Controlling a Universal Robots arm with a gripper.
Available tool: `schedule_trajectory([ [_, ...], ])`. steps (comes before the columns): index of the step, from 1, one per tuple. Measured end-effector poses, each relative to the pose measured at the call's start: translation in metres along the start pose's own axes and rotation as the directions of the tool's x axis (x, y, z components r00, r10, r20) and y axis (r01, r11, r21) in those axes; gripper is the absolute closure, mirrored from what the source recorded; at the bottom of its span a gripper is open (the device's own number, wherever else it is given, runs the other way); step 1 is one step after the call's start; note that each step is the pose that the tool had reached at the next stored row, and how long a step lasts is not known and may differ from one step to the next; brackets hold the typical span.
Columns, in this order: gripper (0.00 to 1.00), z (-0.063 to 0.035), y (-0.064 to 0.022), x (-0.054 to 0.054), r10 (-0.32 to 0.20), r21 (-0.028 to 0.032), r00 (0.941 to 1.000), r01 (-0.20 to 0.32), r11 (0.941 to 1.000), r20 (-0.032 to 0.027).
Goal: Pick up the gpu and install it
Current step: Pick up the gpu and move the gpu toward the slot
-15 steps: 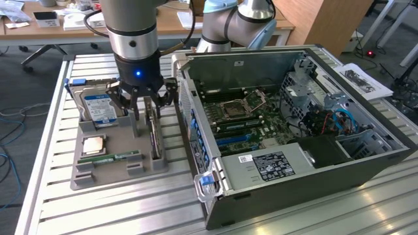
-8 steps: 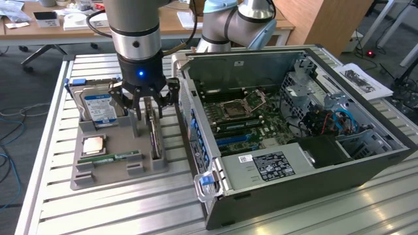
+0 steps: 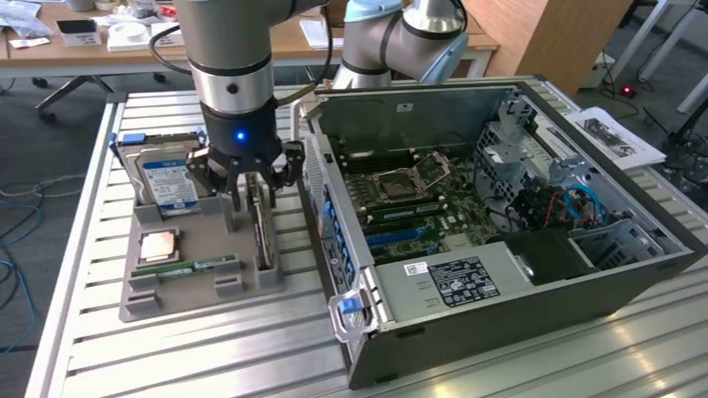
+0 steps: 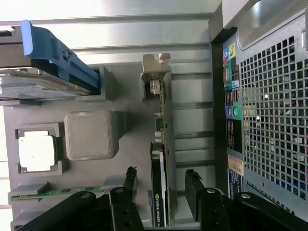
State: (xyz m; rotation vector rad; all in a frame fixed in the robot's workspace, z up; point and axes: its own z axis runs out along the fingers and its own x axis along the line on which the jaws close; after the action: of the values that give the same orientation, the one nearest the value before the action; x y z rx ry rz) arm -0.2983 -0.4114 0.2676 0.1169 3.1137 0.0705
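Exterior view takes in an office room with a grey floor and a cluttered wooden desk along the back. In front of it stands a slatted metal table. It carries an open computer case lying on its side at the exterior view's right, motherboard exposed. Just beside the case on the slats sits a grey parts tray. A hard drive leans in the tray's rear slot. The gpu stands on edge in the slot nearest the case. The gripper hangs over the gpu, jaws spread to either side of the card with a gap on each side. A square processor lies flat and a green RAM stick stands on its long edge in the tray.
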Motion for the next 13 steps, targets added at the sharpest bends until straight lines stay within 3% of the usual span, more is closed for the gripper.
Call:
schedule_trajectory([
  [7,0.47,0.003,-0.0007,-0.0001,0.0,-0.0001,1.0,0.0,1.0,0.0001],
  [13,0.47,0.004,-0.0065,-0.0006,0.0,-0.0003,1.0,0.0,1.0,0.0003],
])
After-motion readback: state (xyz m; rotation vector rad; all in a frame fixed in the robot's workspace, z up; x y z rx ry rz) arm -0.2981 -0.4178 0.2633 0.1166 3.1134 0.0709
